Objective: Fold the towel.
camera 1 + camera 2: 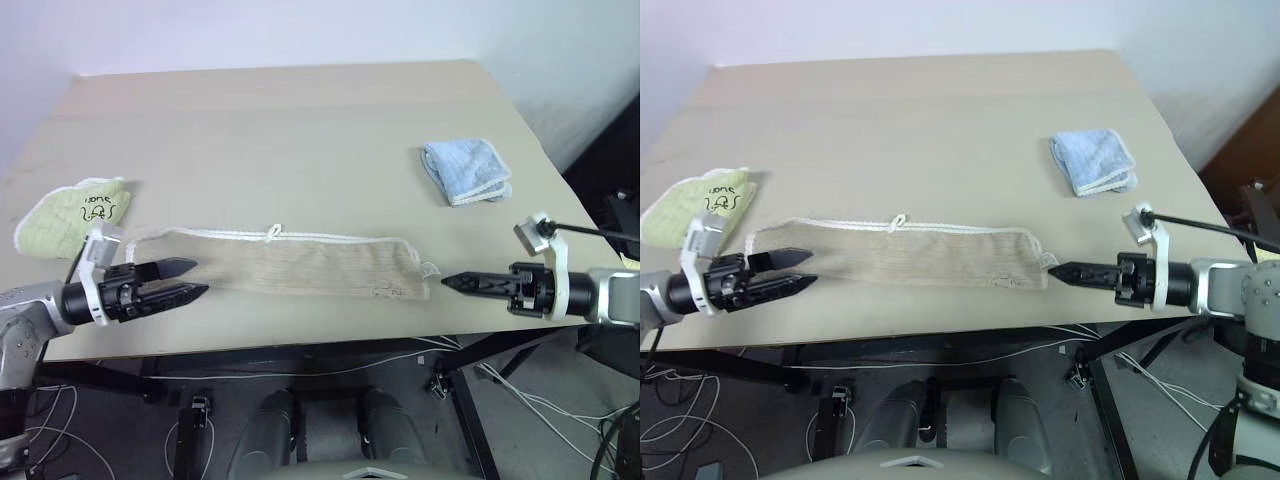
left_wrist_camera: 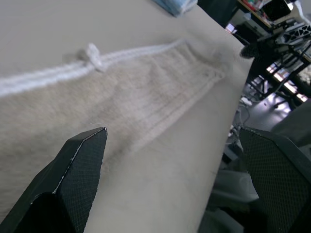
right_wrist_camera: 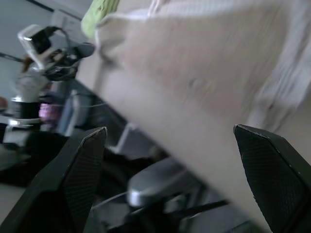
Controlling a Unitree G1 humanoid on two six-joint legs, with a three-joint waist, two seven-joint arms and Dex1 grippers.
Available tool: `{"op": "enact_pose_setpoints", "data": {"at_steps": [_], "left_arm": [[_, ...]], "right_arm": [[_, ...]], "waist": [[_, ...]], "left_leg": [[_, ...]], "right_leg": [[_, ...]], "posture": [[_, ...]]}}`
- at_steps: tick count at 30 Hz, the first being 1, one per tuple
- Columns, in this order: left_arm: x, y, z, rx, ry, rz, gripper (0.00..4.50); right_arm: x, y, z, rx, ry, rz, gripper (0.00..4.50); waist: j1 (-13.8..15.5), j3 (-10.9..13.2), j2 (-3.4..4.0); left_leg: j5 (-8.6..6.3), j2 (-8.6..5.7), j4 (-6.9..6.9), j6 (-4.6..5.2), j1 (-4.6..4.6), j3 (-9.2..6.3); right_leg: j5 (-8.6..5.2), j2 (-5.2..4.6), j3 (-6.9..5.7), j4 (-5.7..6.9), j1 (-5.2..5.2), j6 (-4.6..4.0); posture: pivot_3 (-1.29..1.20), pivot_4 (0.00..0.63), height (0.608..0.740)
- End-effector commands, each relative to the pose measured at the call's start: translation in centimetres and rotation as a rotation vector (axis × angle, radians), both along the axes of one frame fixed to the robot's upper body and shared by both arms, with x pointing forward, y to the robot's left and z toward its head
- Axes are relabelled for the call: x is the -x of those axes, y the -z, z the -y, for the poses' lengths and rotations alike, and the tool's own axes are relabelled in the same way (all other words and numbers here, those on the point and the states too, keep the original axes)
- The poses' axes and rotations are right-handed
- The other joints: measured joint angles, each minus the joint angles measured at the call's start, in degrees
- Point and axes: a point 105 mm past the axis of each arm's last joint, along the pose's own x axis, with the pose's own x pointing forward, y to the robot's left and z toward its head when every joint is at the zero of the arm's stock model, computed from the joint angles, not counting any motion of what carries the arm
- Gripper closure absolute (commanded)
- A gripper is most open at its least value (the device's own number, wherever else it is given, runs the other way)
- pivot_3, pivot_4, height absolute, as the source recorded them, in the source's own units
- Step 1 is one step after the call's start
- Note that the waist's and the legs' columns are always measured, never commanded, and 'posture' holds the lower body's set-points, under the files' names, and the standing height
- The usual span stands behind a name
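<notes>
The towel [image 1: 290,262] is beige with a white corded edge. It lies as a long narrow strip along the front of the table [image 1: 300,120], and nothing holds it. My left gripper [image 1: 198,279] hovers just off the strip's left end, open and pointing right along it. My right gripper [image 1: 447,283] sits just off the right end near the table's front edge, pointing left. In the right wrist view its fingers [image 3: 82,165] stand wide apart with the towel [image 3: 204,63] ahead of them. The left wrist view looks down the towel [image 2: 97,111] between spread fingers [image 2: 77,165].
A folded blue cloth [image 1: 466,171] lies at the right of the table, behind the right gripper. A pale green cloth [image 1: 75,213] with writing on it lies at the left edge, behind the left gripper. The table's front edge runs just under both grippers.
</notes>
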Motion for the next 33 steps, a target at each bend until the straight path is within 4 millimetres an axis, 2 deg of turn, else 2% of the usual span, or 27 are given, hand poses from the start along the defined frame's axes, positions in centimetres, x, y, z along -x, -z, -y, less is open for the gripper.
{"op": "enact_pose_setpoints", "data": {"at_steps": [1, 6, 14, 23, 28, 31, 33], "left_arm": [[0.0, -0.2, 1.6, -0.001, 0.056, 0.017, 0.00], [-0.3, -0.1, 2.7, 0.001, 0.095, 0.016, 0.00], [-0.7, 0.2, 3.6, -0.024, 0.137, 0.015, 0.00], [-1.1, 0.7, 4.2, -0.040, 0.156, 0.021, 0.00], [-1.2, 0.8, 4.3, -0.040, 0.157, 0.023, 0.00], [-1.4, 1.4, 4.1, -0.075, 0.151, 0.030, 0.00], [-1.4, 1.4, 4.1, -0.073, 0.148, 0.034, 0.00]], "right_arm": [[0.8, 0.1, -0.8, -0.082, 0.005, -0.015, 0.09], [-0.1, 2.7, -0.8, -0.146, 0.150, -0.128, 0.09], [-0.5, 4.5, -1.4, -0.146, 0.332, -0.223, 0.09], [-3.1, 4.6, -1.7, -0.198, 0.518, -0.236, 0.09], [-3.7, 4.2, -2.3, -0.213, 0.543, -0.222, 0.09], [-3.8, 4.2, -2.5, -0.189, 0.554, -0.220, 0.67], [-3.9, 4.3, -2.7, -0.175, 0.561, -0.222, 1.31]], "waist": [[-0.03, -0.01, 0.01], [-0.16, -0.04, -0.02], [-0.17, -0.04, -0.02], [-0.53, -0.06, -0.04], [-0.54, -0.06, -0.04], [-0.48, -0.06, -0.02], [-0.37, -0.06, -0.01]], "left_leg": [[0.00, 0.00, 0.00, 0.01, 0.01, 0.00], [-0.01, 0.00, 0.00, 0.05, 0.02, 0.01], [-0.01, 0.00, -0.08, 0.08, 0.02, 0.03], [-0.01, 0.07, -0.03, 0.09, 0.41, 0.00], [-0.02, 0.09, -0.04, 0.09, 0.38, -0.01], [-0.03, 0.09, -0.09, 0.09, 0.32, -0.01], [-0.03, 0.09, -0.11, 0.09, 0.24, -0.01]], "right_leg": [[0.00, -0.01, -0.01, -0.07, 0.07, 0.00], [0.03, 0.01, -0.01, -0.20, 0.12, -0.03], [0.02, 0.03, -0.02, -0.27, 0.14, -0.02], [0.01, 0.08, -0.02, -0.38, 0.61, -0.04], [0.02, 0.04, 0.00, -0.43, 0.59, -0.05], [0.01, 0.03, 0.01, -0.48, 0.54, -0.06], [0.01, 0.02, 0.00, -0.54, 0.48, -0.06]], "posture": [[0.00, 0.150, 0.740], [0.00, 0.150, 0.740], [0.00, 0.150, 0.740], [0.00, 0.150, 0.740], [0.00, 0.150, 0.740], [0.00, 0.150, 0.740], [0.00, 0.150, 0.740]]}}
